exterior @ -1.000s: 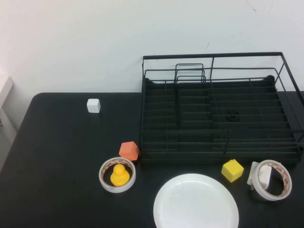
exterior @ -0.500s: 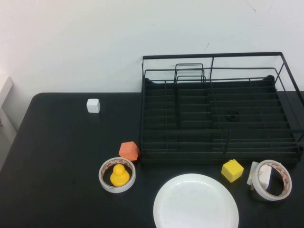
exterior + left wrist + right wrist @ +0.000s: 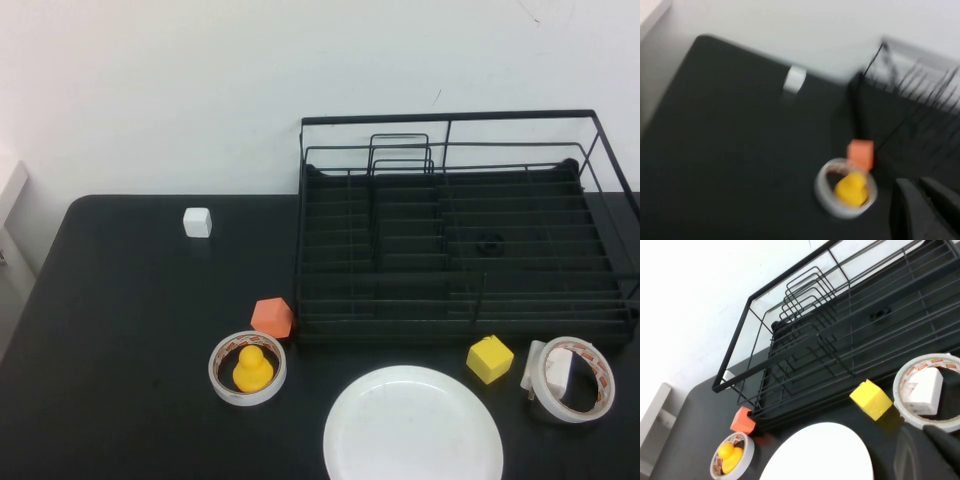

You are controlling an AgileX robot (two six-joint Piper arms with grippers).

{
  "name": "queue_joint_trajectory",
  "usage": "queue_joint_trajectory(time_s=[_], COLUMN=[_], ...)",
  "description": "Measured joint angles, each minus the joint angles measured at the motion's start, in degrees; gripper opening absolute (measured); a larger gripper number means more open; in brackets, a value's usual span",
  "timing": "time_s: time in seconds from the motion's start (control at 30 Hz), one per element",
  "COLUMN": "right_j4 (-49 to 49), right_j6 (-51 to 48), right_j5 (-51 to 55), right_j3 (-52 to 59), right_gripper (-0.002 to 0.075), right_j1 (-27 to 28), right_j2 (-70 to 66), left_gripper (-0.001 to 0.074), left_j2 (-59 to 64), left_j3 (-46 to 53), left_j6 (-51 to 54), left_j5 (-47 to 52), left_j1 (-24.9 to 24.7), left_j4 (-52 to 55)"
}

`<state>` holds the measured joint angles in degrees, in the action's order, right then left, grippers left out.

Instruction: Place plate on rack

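The white plate (image 3: 412,424) lies flat on the black table at the front centre, just in front of the black wire rack (image 3: 460,240), which stands at the back right with nothing in it. The plate also shows in the right wrist view (image 3: 820,452), as does the rack (image 3: 850,340). Neither arm shows in the high view. My left gripper (image 3: 921,189) hangs over the table near the tape ring with the duck. My right gripper (image 3: 932,435) hangs near the right tape ring, to the right of the plate. Neither gripper holds anything.
A tape ring with a yellow duck (image 3: 250,368) and an orange block (image 3: 272,317) sit left of the plate. A yellow cube (image 3: 489,358) and a tape ring holding a white block (image 3: 568,378) sit to its right. A white cube (image 3: 197,222) lies at the back left.
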<state>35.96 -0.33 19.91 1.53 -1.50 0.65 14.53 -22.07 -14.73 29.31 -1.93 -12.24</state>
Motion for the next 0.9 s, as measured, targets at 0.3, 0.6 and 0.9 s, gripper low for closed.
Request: queue_joint_trajectory(time_s=[0.3,0.6,0.9], right_j4=[0.2,0.8,1.7], right_j6=[-0.6,-0.9,-0.9], right_j5=[0.1,1.2,1.5], right_j3=[0.0,0.0,0.0], right_gripper=[-0.0002,-0.0002,-0.0002], right_j1=[0.0,0.0,0.0], right_j2=[0.0,0.0,0.0], left_gripper=[-0.0003,-0.0002,-0.0002], left_j2=[26.3,48.0,66.3], left_j3=[-16.2,-22.7,-26.4], left_j6=[30.0,32.0,6.9], left_j5=[9.0,5.0,1.6], left_j1=[0.0,-12.8,-27.8], left_j4=[-6.9,-4.0,15.5])
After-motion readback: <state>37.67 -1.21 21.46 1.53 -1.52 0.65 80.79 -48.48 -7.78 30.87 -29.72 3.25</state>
